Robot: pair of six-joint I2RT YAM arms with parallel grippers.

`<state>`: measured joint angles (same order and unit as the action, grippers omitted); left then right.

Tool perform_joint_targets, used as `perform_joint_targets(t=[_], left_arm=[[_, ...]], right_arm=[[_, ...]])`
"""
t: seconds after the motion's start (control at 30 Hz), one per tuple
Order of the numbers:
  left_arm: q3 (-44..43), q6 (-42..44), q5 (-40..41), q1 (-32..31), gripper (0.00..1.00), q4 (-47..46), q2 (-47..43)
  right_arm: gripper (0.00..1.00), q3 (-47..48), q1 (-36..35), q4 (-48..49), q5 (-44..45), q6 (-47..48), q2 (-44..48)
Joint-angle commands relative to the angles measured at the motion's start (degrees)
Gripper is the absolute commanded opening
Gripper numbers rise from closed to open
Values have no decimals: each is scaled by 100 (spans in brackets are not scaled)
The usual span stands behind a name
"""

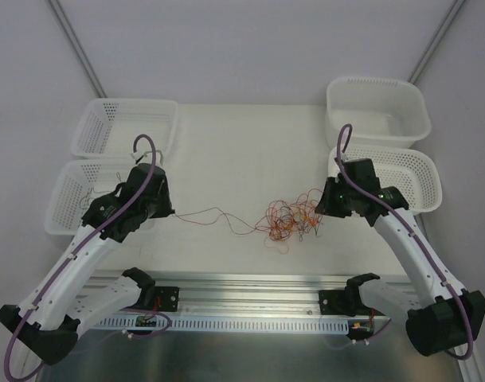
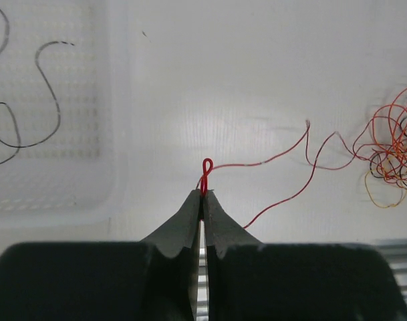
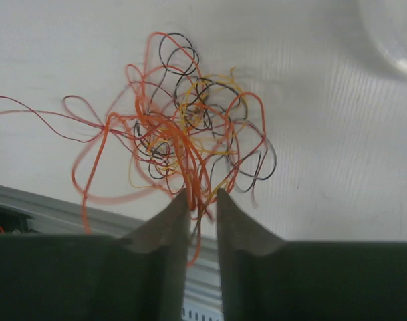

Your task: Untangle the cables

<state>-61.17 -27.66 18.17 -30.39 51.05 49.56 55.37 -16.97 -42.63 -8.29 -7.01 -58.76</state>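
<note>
The cables (image 1: 290, 219) lie as a tangle of orange, red, black and pale yellow strands in the middle of the table. One red cable (image 1: 218, 216) runs left out of the tangle to my left gripper (image 1: 172, 212). In the left wrist view that gripper (image 2: 204, 194) is shut on the red cable (image 2: 256, 164), whose small loop sticks up past the tips. My right gripper (image 1: 318, 208) is at the tangle's right side. In the right wrist view its jaws (image 3: 202, 195) stand a little apart, with orange strands of the tangle (image 3: 190, 127) hanging between them.
Two white mesh baskets (image 1: 134, 102) (image 1: 57, 195) stand at the left; the nearer one holds thin black wires (image 2: 49, 87). A white tub (image 1: 417, 111) and another mesh basket (image 1: 425, 179) stand at the right. An aluminium rail (image 1: 250, 286) runs along the near edge.
</note>
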Motion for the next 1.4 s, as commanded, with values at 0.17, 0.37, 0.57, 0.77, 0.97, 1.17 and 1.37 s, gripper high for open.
perform_joint_targets(t=[0.17, 0.37, 0.57, 0.77, 0.97, 1.17, 1.37], left_arm=[[685, -117, -983, -107, 0, -745, -42], [790, -134, -973, -99, 0, -745, -113], [870, -170, -1009, -107, 0, -737, -219], [940, -196, -1000, -99, 0, -745, -333], [984, -187, -939, -107, 0, -737, -438], [975, -161, -807, -107, 0, -702, -587], [774, -29, -325, -107, 0, -351, -746]], right_arm=[[76, -247, -622, -140, 1189, -241, -127], [79, 841, -1922, -210, 1725, -161, -416], [79, 1344, -3153, -140, 2394, -345, -1523], [74, 1195, -3304, 448, 2376, -591, -2646], [68, 1011, -3304, 949, 2298, -626, -3457], [59, 922, -3286, 1213, 2385, -829, -4107], [35, 896, -3234, 1161, 2675, -890, -4319]])
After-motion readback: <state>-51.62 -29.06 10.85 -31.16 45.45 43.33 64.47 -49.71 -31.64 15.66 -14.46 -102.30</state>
